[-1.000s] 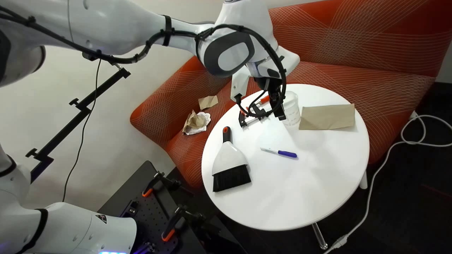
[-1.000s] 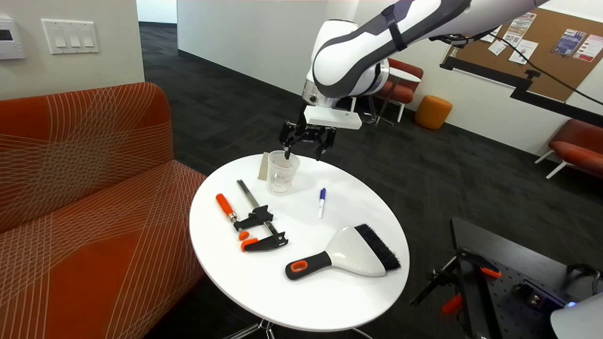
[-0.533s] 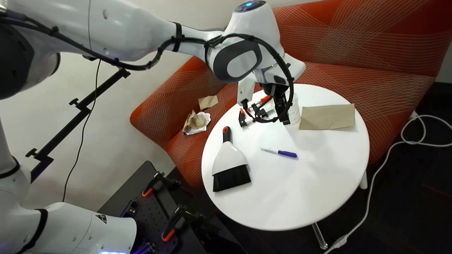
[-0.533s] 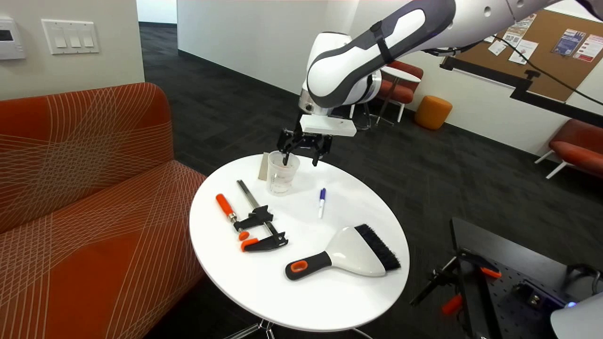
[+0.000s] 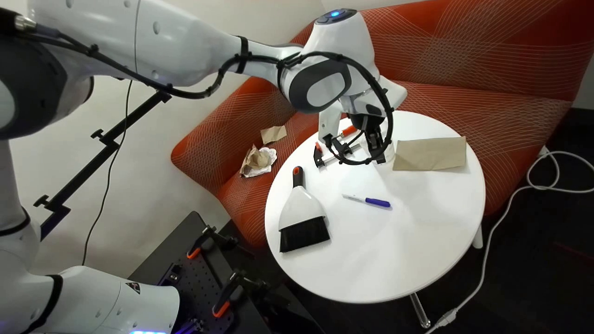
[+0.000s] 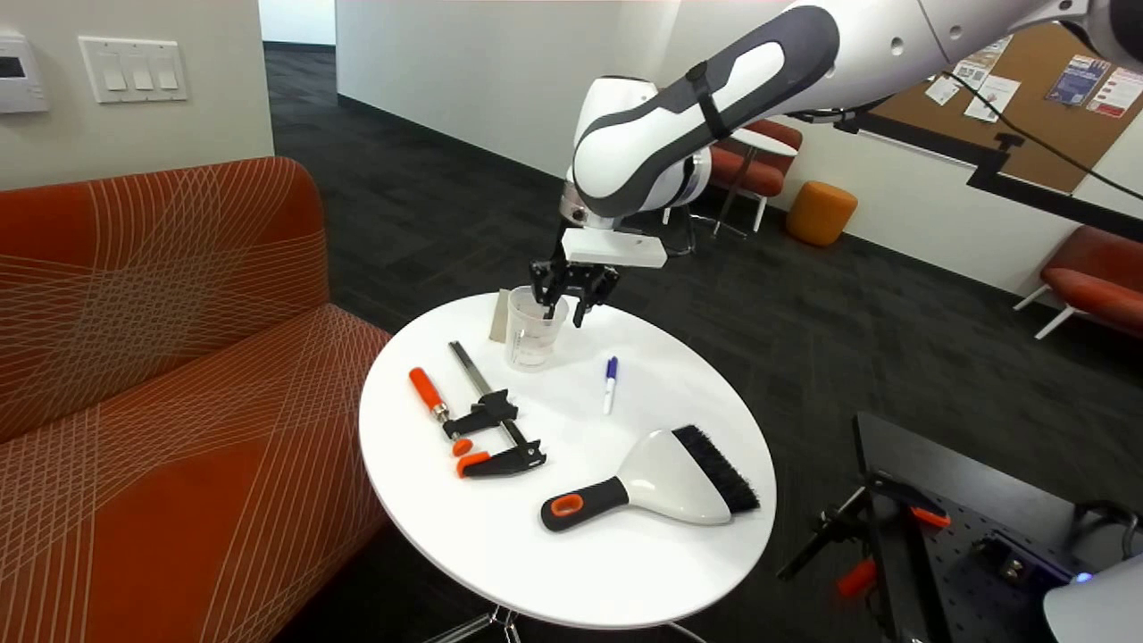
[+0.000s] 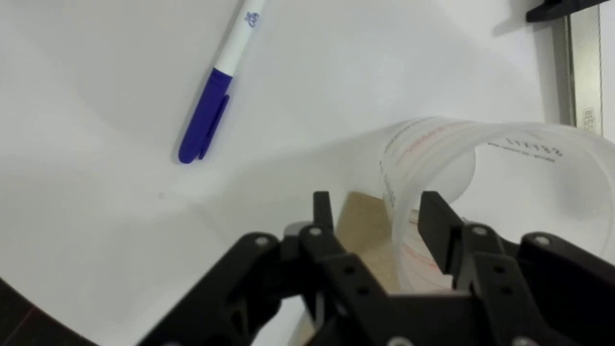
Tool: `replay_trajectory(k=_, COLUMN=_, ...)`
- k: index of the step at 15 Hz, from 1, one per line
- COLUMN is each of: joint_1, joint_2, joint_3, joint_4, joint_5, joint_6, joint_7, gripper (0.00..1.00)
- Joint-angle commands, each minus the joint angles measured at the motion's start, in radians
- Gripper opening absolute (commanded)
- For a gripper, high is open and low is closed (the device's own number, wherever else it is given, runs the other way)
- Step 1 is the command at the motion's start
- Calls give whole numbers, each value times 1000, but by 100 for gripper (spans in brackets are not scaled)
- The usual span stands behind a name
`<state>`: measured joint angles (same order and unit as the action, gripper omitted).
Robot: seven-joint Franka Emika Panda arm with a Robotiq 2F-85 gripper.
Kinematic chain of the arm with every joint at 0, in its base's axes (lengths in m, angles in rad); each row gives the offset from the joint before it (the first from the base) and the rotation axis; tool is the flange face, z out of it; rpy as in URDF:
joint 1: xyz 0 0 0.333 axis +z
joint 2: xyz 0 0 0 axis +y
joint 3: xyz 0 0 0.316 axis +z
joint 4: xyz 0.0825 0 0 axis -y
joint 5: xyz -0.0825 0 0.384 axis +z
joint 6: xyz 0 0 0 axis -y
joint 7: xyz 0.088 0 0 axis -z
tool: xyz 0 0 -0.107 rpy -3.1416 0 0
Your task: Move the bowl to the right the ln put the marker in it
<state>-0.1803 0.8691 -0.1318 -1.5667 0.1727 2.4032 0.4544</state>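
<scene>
The task looks barely begun. In an exterior view the bowl (image 6: 530, 341) stands upright on the far part of the desk (image 6: 679, 384), and the marker (image 6: 610, 385) lies outside it, to its right and a little nearer. The hand (image 7: 375, 216) is unclenched, straddling the bowl's wall: in the wrist view one finger is inside, the other outside to the left with a gap showing, so nothing appears gripped. Left to do, I judge: grip the wall, shift the bowl right, let go, then fetch the marker and drop it in.
</scene>
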Motion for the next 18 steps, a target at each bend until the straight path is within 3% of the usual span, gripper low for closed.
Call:
replay_trajectory(k=1, joint_1=3, joint_2=15, joint_3=-9, joint_4=40, joint_5=22, joint_6=-26, joint_7=-16, gripper=20)
replay_trajectory(k=4, joint_1=6, joint_2=14, joint_3=-9, joint_4=43, joint_5=20, joint_6=-28, joint_7=-15, gripper=0)
replay_trajectory(k=8, joint_1=12, joint_2=-14, joint_3=-7, joint_4=27, joint_5=20, joint_6=-55, joint_7=-14, gripper=1)
replay_trajectory(k=14, joint_1=6, joint_2=-192, joint_3=16, joint_4=-147, joint_5=45, joint_6=-8, joint_7=-75, gripper=1)
replay_trajectory(k=18, joint_1=11, joint_2=-312, joint_3=-29, joint_4=-249, joint_5=55, joint_6=-1, joint_7=-21, gripper=1)
